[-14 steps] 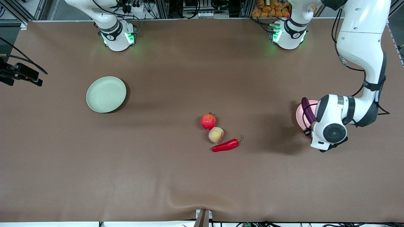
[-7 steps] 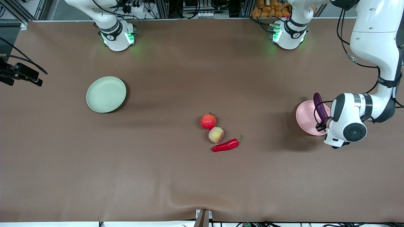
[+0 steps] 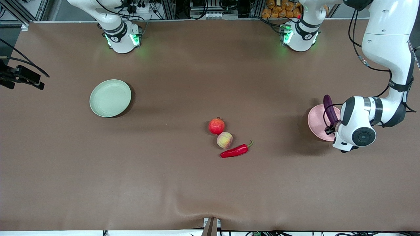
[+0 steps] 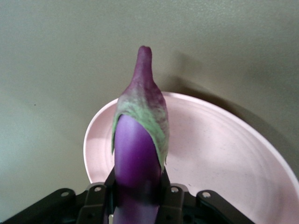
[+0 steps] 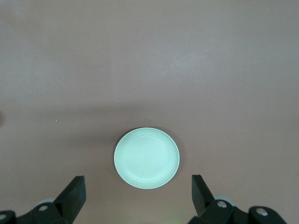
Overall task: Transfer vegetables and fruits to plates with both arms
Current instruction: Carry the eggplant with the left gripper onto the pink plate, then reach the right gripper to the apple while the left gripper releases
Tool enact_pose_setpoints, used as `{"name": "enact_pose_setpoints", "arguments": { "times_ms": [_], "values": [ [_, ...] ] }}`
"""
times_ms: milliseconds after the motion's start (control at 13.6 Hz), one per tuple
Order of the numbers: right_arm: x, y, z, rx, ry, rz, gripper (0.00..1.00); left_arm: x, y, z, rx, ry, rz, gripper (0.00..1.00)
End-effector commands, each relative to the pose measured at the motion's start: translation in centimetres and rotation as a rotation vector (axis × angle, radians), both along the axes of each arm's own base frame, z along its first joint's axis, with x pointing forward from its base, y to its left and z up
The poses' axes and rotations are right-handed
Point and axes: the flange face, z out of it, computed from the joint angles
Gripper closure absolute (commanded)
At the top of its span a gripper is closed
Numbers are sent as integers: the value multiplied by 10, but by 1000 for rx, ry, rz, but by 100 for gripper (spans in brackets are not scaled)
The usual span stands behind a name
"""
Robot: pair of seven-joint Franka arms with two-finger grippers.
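Clamped on the lower body of the eggplant [image 4: 138, 158], the left gripper [image 4: 138, 196] has its two black fingers pressed against the purple skin from either side. It hangs over the pink plate [image 3: 316, 123] at the left arm's end of the table, and the eggplant's green-capped stem end juts out past the plate's rim. Whether the eggplant touches the plate cannot be told. No food lies on the visible part of the pink plate.

Spread wide, the right gripper [image 5: 138, 196] holds nothing and waits high above the green plate [image 3: 110, 98], which is bare.

Near the table's middle lie the pomegranate [image 3: 216, 126], the peach [image 3: 224, 140] just beside it and nearer the front camera, and the chili pepper [image 3: 235, 150] nearer again, close against the peach.
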Motion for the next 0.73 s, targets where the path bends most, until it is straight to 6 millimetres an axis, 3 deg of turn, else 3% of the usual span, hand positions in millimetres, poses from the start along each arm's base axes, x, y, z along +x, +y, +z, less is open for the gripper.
{"name": "enact_pose_setpoints", "arguments": {
  "times_ms": [0,73,367,587,661],
  "values": [
    [-1,0,3,13,3,-7,0,-1,-3,-1,11,-9,-30,5],
    [0,0,2,13,4,-7,0,-2,-3,-1,11,-7,-30,0],
    [4,10,-4,14,15,14,0,3,-8,18,12,-30,-34,0],
    [9,50,-11,10,23,89,0,9,-35,65,-3,-71,-47,0],
    [13,67,-21,11,42,116,0,12,-52,85,-11,-81,-59,0]
  ]
}}
